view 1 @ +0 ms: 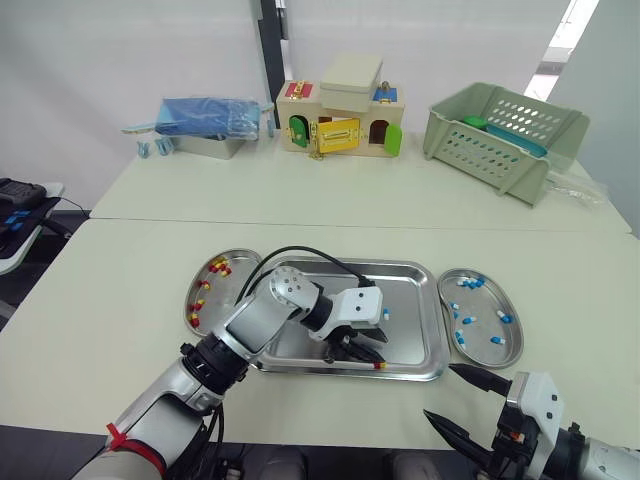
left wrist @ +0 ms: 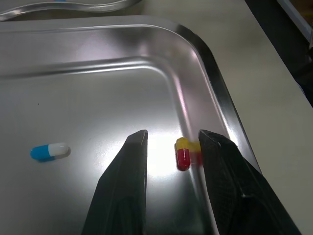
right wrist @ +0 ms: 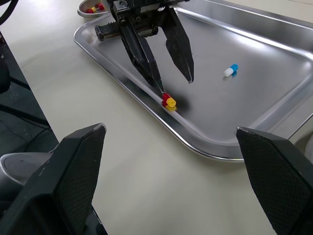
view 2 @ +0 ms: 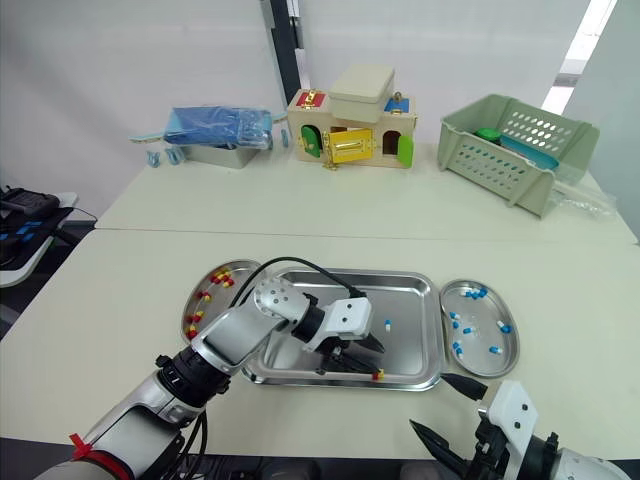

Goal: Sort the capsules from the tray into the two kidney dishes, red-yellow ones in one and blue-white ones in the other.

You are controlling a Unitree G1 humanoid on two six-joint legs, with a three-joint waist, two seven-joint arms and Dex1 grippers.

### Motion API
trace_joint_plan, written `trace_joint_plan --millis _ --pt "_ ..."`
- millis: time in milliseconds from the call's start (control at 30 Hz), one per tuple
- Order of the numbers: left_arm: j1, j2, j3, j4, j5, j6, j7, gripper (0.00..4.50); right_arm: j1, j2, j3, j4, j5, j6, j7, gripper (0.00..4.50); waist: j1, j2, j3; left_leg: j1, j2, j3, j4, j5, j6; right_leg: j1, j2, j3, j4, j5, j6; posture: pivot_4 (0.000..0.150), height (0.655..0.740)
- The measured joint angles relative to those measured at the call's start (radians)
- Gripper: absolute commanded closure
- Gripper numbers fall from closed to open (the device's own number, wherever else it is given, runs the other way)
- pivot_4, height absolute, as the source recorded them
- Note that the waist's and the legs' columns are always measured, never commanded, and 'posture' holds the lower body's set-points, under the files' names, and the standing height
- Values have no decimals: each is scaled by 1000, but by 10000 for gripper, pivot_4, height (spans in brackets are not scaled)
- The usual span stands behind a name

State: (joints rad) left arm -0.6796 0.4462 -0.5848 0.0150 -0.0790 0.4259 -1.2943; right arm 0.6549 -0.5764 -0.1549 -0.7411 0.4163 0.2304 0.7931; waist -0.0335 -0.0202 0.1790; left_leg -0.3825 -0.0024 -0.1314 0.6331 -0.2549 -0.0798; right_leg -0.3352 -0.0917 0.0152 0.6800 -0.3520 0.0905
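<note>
Down in the near right corner of the tray (view 1: 400, 270) with the left end effector (left wrist: 171, 134), released, two black fingers (left wrist: 129, 166) parted, tips low over the metal. Between those fingers and just beside one tip, a single red-yellow capsule (left wrist: 183, 152), lying against the tray's near wall, not grasped; touching the finger or not, cannot tell. Farther in, toward the tray's right side, a lone blue-white capsule (right wrist: 230, 70), well apart from the fingers.

Touching the tray's left edge, the left kidney dish (view 1: 225, 292), holding several red-yellow ones (view 1: 218, 266) along its far and left rim. Just right of the tray, the right kidney dish (view 1: 481, 312), holding a scatter of blue-white ones (view 1: 497, 339).

Near the front edge of the surface (view 1: 120, 300), near of the right dish, the right end effector (view 1: 440, 392): released, fingers spread wide, holding nothing.

Along the far side of the surface, left to right: a blue packet on a metal box (view 1: 205, 118), a wooden latch box (view 1: 340, 118), a tilted green basket (view 1: 500, 135).
</note>
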Motion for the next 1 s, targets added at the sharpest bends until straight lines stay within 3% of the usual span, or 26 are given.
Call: trace_joint_plan --millis 700,800,900,1000 --pt "-2 -23 -28 60 93 -87 18 28539 12 0 3 0 3 -1 -10 0 0 0 0 0 0 0 0 0 0 0 0 0 0 0 0 1500 7400" --pt "-3 -25 -28 61 98 -89 19 34197 11 0 3 0 3 -1 -10 0 0 0 0 0 0 0 0 0 0 0 0 0 0 0 0 1500 7400" --pt "-3 -29 -28 61 102 -89 19 43356 7 0 4 0 3 0 -10 0 0 0 0 0 0 0 0 0 0 0 0 0 0 0 0 1500 7400" --pt "-3 -30 -28 61 102 -89 17 44308 4 1 4 0 3 -1 -11 0 0 0 0 0 0 0 0 0 0 0 0 0 0 0 0 1500 7400"
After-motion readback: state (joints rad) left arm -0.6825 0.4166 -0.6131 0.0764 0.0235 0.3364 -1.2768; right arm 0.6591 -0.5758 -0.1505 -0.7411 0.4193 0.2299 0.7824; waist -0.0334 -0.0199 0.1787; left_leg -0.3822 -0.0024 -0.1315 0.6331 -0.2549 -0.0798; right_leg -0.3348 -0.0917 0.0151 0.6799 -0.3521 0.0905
